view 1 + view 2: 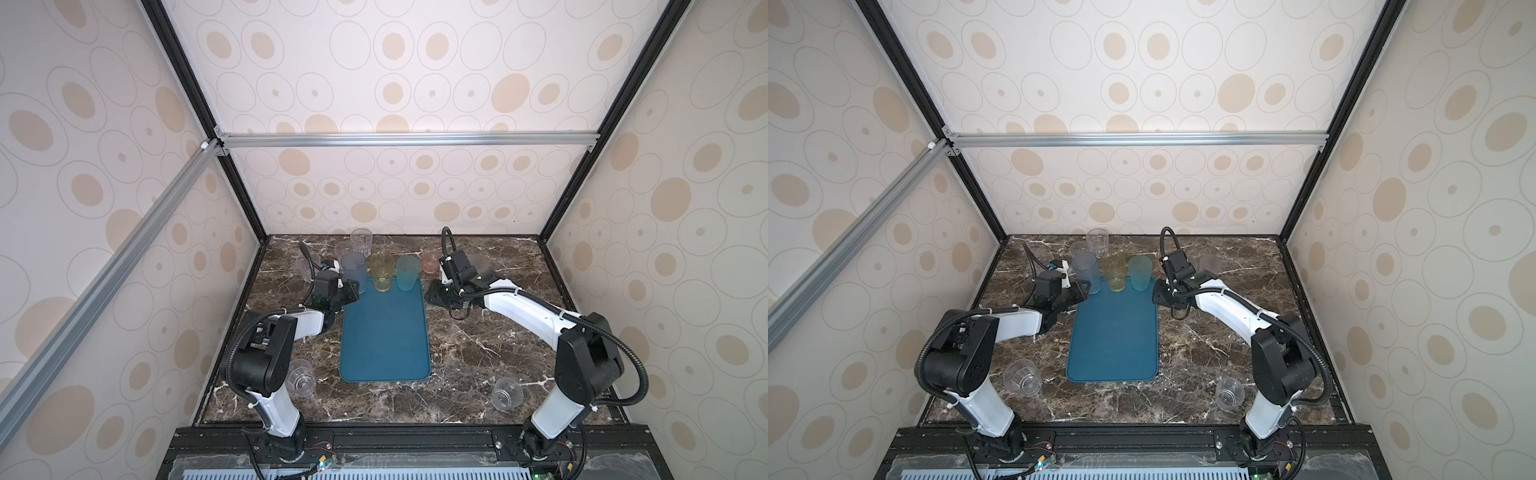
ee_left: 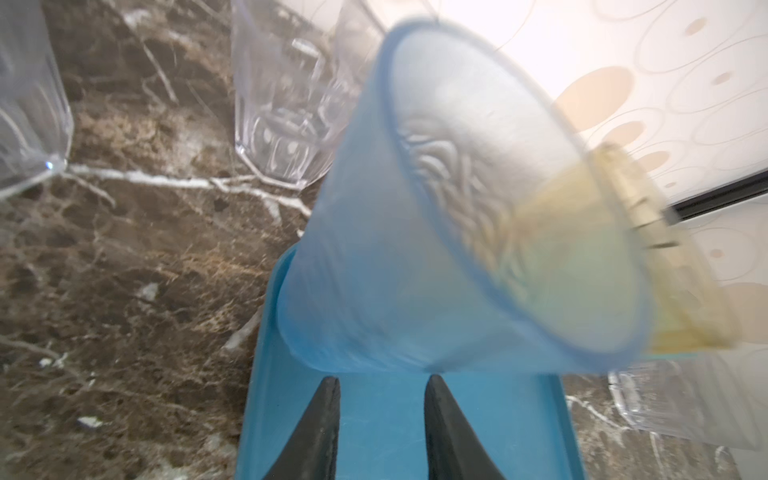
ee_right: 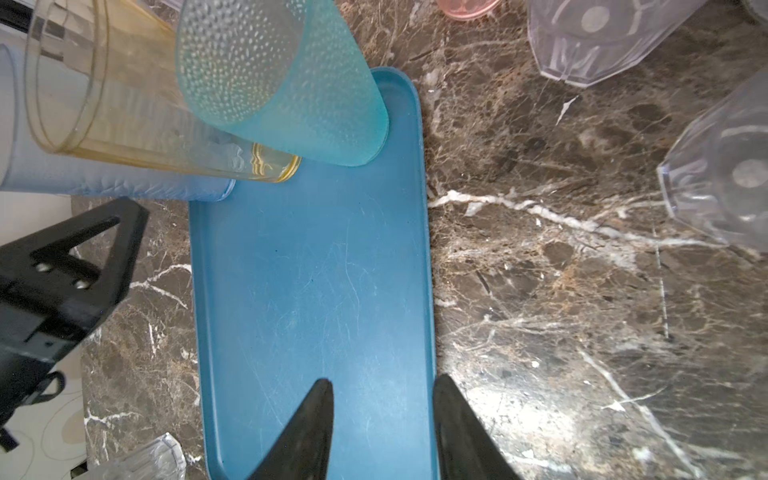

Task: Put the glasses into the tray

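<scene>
My left gripper [image 2: 380, 380] and right gripper [image 3: 382, 384] both gape empty; the frosted blue plastic tumbler [image 2: 415, 270] stands in the flat teal-blue plastic tray [image 2: 498, 415], so next I'd fetch a clear faceted tumbler [image 2: 282, 116]

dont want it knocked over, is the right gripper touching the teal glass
Apart. The right wrist view shows a long stretch of bare tray between the right gripper and the teal glass.

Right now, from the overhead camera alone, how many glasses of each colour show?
Clear glasses: 5
Frosted blue glass: 1
Yellow glass: 1
Teal glass: 1
Pink glass: 1
Pale grey glass: 1
Total: 10; others may be hidden.
</scene>
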`<action>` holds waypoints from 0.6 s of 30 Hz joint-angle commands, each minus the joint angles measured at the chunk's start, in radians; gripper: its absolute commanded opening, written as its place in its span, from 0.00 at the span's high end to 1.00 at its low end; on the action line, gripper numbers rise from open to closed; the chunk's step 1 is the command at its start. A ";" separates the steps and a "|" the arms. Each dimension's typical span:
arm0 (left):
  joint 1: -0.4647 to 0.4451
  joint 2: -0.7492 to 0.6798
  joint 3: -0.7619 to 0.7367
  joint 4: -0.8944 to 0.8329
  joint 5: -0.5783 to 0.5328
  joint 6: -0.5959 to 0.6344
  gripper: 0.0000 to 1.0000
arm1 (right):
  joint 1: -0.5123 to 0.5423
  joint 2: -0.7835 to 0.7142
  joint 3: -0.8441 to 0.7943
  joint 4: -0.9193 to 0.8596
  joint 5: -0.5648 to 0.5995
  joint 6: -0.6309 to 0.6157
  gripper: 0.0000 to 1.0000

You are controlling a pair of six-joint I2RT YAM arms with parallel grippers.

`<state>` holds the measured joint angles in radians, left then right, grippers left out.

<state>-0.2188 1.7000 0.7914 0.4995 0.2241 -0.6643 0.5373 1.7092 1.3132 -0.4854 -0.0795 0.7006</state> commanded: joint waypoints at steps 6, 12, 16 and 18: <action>0.007 -0.149 -0.055 -0.043 0.016 -0.022 0.64 | -0.014 0.166 0.123 0.053 0.097 0.001 0.59; 0.007 -0.244 -0.078 -0.120 -0.010 0.029 0.63 | -0.028 0.260 0.204 0.087 0.146 -0.016 0.59; 0.008 -0.271 -0.083 -0.145 -0.022 0.056 0.63 | -0.046 0.303 0.220 0.127 0.140 -0.022 0.60; 0.007 -0.275 -0.090 -0.148 -0.022 0.060 0.63 | -0.048 0.319 0.235 0.147 0.143 -0.045 0.61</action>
<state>-0.2188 1.4410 0.7124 0.3859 0.2180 -0.6369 0.4984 2.0003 1.5146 -0.3725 0.0391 0.6788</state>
